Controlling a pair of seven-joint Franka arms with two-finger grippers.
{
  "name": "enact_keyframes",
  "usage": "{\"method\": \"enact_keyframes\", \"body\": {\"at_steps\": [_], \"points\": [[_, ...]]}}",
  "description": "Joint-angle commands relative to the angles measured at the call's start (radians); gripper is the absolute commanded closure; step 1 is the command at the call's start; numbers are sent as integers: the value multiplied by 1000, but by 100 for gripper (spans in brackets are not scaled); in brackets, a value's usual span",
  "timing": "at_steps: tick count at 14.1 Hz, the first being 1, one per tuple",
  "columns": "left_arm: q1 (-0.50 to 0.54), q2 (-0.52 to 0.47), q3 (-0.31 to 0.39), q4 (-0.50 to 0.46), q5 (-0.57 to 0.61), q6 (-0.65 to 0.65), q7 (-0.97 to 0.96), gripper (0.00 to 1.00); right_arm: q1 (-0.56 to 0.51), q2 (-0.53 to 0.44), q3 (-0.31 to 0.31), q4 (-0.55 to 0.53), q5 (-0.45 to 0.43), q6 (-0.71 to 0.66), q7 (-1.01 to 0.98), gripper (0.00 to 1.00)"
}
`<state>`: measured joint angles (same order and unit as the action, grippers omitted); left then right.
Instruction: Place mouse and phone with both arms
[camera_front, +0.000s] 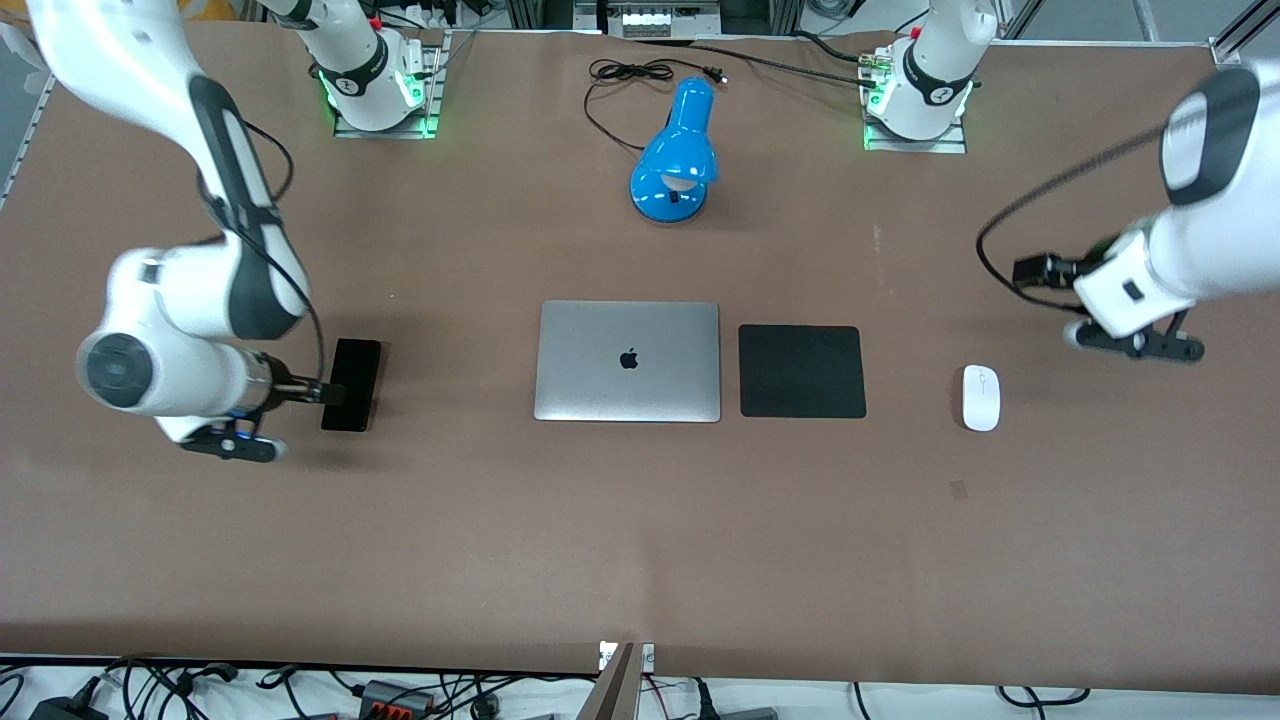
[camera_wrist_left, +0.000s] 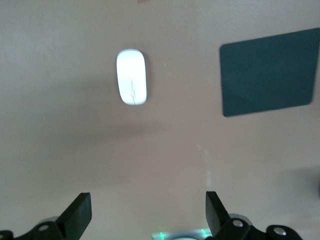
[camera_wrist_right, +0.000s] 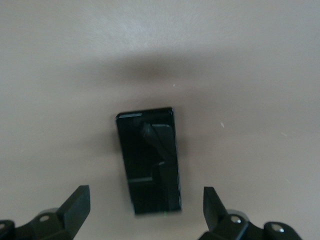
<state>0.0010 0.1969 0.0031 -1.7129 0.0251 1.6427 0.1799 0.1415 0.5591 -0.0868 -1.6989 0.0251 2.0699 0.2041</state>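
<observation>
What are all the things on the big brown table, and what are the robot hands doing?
table: one, brown.
lamp: one, blue, farthest from the front camera, near the bases.
laptop: one, silver, closed, mid-table.
mouse pad: one, black, beside the laptop toward the left arm's end.
mouse: one, white, on the table toward the left arm's end.
phone: one, black, flat, toward the right arm's end.
left gripper: open, over bare table near the mouse.
right gripper: open, over the phone.
</observation>
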Motion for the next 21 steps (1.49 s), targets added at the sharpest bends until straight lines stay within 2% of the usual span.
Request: {"method": "enact_keyframes", "body": {"at_steps": [1,5,7,12,15,16,18,19,20,21], "points": [[23,93,0,-25,13,162,110,0,26,-48,-5,-215,7,236,26,0],[50,147,0,-261,13,620,115,0,30,-38,-5,-240,7,263,46,0],[53,188,0,-326,13,777,115,0,33,-33,-5,-249,6,271,46,0],[66,297,-2,-376,13,1003,115,0,36,-33,-7,-281,4,295,44,0],[66,309,-2,-393,13,1033,116,0,35,-33,-7,-306,4,331,44,0],[68,308,-2,-396,13,1033,118,9,35,-30,-7,-308,4,340,43,0],[66,303,-3,-412,13,1031,118,40,35,-24,-7,-308,4,348,43,0],[68,302,-3,-412,13,1030,116,52,33,-24,-7,-309,3,354,40,0],[68,302,-3,-412,13,1030,116,61,32,-24,-7,-309,3,354,31,19],[68,296,-3,-412,13,1026,116,66,35,-25,-7,-309,3,354,32,43]]}}
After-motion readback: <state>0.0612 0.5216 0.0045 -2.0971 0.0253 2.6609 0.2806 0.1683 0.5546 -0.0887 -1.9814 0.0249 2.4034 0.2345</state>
